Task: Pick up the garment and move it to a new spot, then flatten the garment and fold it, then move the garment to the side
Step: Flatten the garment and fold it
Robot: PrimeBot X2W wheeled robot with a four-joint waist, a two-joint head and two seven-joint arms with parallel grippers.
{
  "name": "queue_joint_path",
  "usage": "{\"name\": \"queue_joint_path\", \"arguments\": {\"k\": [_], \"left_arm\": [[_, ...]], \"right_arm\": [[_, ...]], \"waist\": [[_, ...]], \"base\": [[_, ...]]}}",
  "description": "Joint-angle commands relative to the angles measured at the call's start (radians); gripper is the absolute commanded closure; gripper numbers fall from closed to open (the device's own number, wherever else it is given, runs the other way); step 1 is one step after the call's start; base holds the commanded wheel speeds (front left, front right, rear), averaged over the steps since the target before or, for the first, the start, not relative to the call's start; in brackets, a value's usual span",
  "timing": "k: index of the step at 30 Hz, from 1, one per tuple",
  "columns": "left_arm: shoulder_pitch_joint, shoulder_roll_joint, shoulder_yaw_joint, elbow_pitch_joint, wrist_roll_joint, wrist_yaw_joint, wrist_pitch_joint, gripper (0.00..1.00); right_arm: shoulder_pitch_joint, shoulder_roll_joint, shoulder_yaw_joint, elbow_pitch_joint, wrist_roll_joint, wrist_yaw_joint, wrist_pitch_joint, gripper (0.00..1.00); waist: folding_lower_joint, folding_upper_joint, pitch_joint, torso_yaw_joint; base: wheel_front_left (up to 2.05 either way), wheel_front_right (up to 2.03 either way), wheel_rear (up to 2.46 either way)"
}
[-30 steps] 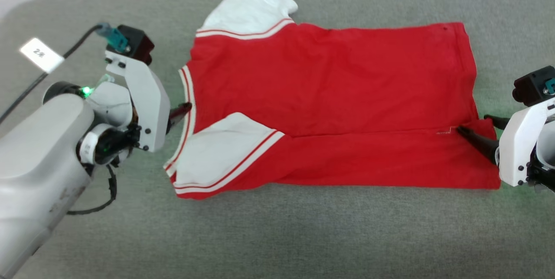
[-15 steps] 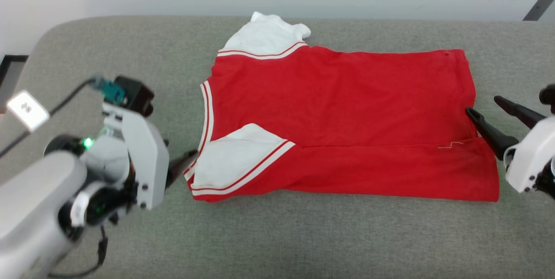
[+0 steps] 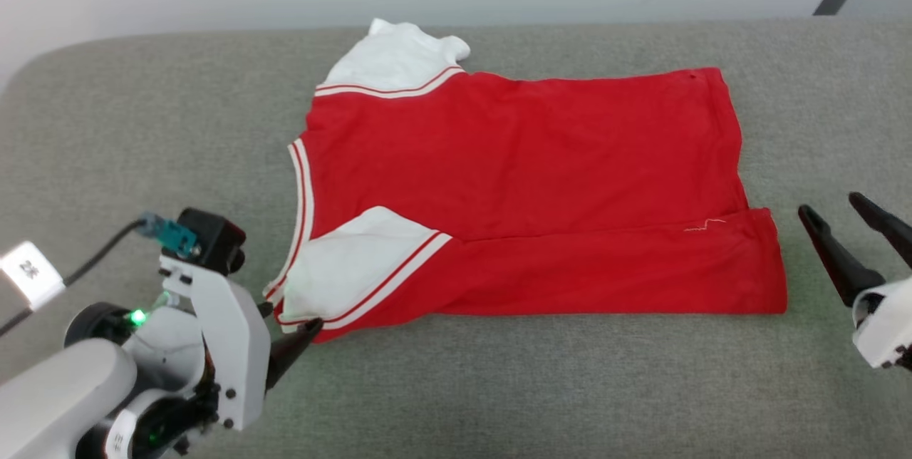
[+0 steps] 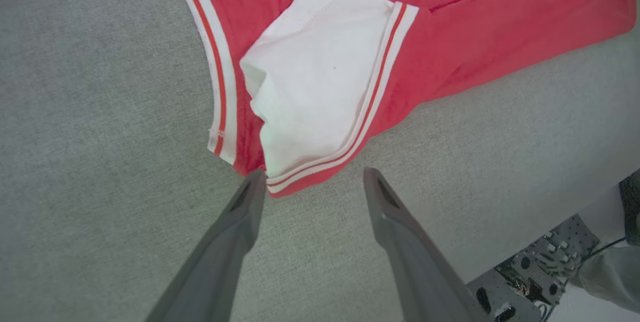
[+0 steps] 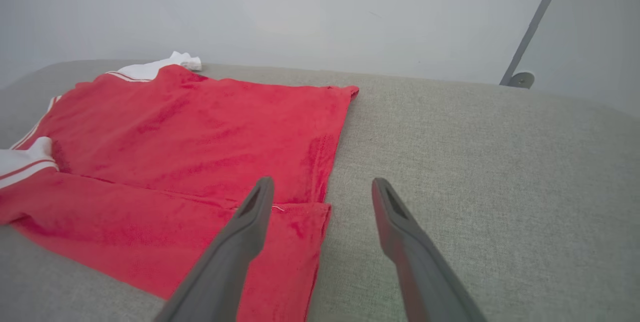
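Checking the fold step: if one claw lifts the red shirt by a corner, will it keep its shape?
Probably not: the red shirt lies limp, softly wrinkled, its near edge folded over, so it would likely drape. It looks thin, so likely light. On the textured grey cushion a push would probably bunch it rather than slide it.

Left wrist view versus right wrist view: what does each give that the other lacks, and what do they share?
Left wrist view: the left gripper, open, one fingertip at a corner of the garment, plus robot hardware with cables at lower right. Right wrist view: the right gripper, open, beside the hem end; the far white sleeve; the pale wall; a slanted grey bar. Shared: the red garment, its near white sleeve folded onto the body, and the grey padded surface.
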Motion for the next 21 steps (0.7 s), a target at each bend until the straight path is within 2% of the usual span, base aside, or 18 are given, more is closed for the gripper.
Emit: {"name": "queue_joint_path", "arguments": {"k": [1,7,11,14,21], "left_arm": [[0.012,0.006,-0.004,0.005,0.013,0.001,-0.005,0.0],[0.024,-0.013,-0.03,0.078,0.053,-0.012,-0.031,0.0],[0.017,-0.054,-0.036,0.156,0.056,-0.044,-0.055,0.0],[-0.003,-0.086,-0.032,0.219,0.066,-0.072,-0.079,0.0],[-0.013,-0.15,-0.051,0.361,0.042,-0.117,-0.056,0.0]], "right_arm": [[0.021,0.012,-0.022,-0.012,-0.01,-0.001,0.003,0.0],[0.129,0.094,-0.161,-0.128,-0.08,-0.001,0.068,0.0],[0.172,0.141,-0.223,-0.206,-0.122,-0.001,0.117,0.0],[0.19,0.164,-0.253,-0.249,-0.146,-0.001,0.157,0.0],[0.22,0.192,-0.27,-0.305,-0.146,-0.001,0.27,0.0]], "waist": [[0.0,0.0,0.011,-0.01],[0.0,0.0,0.037,-0.034],[0.0,0.0,0.06,-0.045],[0.0,0.0,0.075,-0.051],[0.0,0.0,0.096,-0.054]], "base": [[0.0,0.0,0.0],[0.0,0.0,0.0],[0.0,0.0,0.0],[0.0,0.0,0.0],[0.0,0.0,0.0]]}}
